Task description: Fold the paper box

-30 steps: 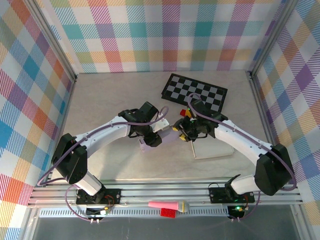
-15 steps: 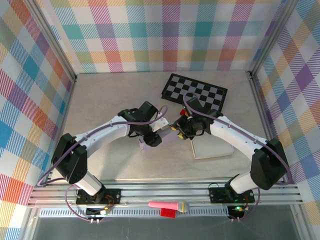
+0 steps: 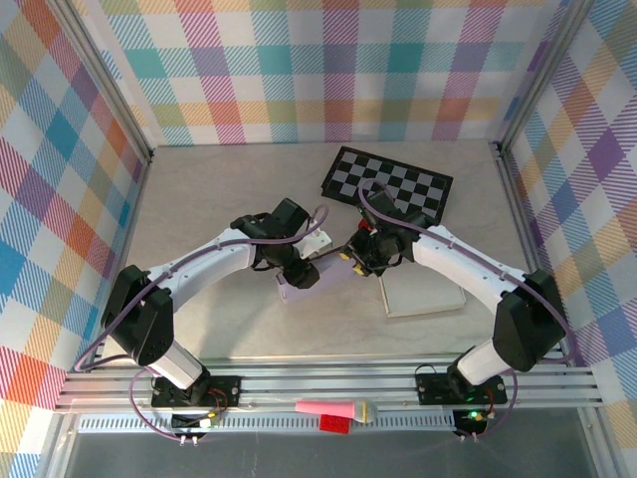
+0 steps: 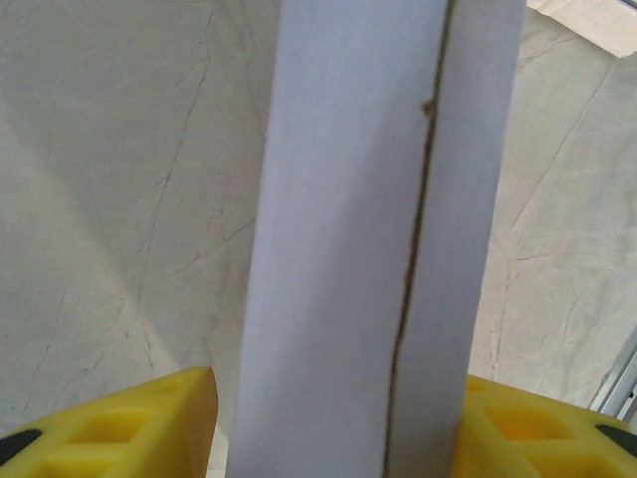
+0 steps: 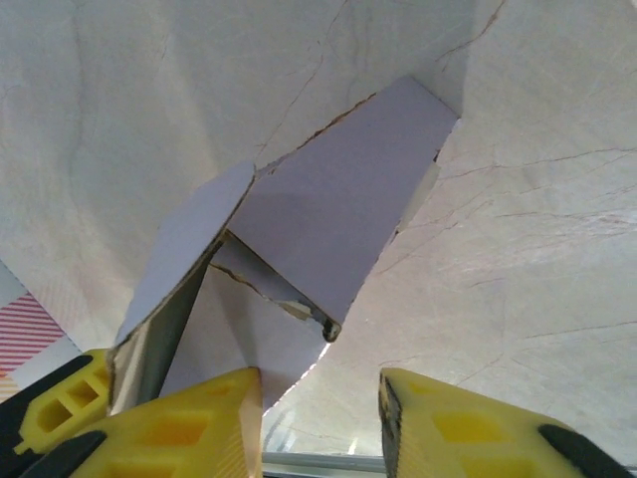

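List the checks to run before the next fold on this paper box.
1. Left pincer clamps paper box: ok, panel between both fingers.
2. Right pincer free: ok, open, nothing in the gap.
3. Flap within right pincer's reach: ok, just ahead of it.
4. Box fully folded: not ok, flaps splayed.
5. Box apart from white sheet and checkerboard: ok.
6. Grip firmness: cannot tell.

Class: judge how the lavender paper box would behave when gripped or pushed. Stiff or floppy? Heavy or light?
Probably light: the paper box is held by the left gripper without sagging. Likely stiff panels yet floppy at creases: a flap splays open. Thin edges suggest it crushes easily.
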`<action>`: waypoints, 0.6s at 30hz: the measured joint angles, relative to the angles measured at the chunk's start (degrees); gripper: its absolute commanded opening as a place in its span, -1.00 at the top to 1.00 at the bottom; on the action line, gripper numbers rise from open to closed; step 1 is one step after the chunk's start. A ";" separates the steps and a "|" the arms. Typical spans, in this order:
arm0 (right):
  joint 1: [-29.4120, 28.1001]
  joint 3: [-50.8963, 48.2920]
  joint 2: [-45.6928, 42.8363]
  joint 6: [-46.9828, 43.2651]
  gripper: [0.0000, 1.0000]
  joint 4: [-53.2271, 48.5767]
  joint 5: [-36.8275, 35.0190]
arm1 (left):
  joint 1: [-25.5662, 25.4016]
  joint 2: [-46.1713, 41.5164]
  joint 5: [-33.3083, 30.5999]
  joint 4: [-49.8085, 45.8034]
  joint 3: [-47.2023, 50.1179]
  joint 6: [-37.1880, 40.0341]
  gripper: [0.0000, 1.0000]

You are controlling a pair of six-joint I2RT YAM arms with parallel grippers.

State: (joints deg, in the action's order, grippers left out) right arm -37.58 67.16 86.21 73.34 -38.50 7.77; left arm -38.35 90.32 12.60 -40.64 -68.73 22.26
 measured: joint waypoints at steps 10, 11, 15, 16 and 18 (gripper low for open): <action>0.33 1.27 -5.40 -15.34 0.13 -2.89 -3.96 | 0.00 0.00 0.44 -0.22 -0.72 0.07 -0.01; 0.76 1.38 -6.86 -19.04 0.13 -2.56 -4.17 | 0.00 0.00 0.44 -0.22 -0.81 0.07 0.00; 3.23 1.27 -12.46 -36.35 0.21 -0.09 -4.02 | 0.04 0.02 0.48 -0.44 -1.18 0.48 0.01; 4.42 1.07 -13.55 -41.29 0.25 0.72 -3.54 | 0.04 0.07 0.57 -0.66 -1.31 0.57 0.02; 6.93 0.87 -14.38 -49.11 0.28 1.53 -1.84 | 0.04 0.07 0.90 -1.07 -1.57 0.92 0.04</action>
State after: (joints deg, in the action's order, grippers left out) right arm -30.65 68.03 71.83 24.23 -36.97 5.93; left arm -38.30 90.39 13.50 -41.71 -70.30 23.18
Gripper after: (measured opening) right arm 0.370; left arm 0.489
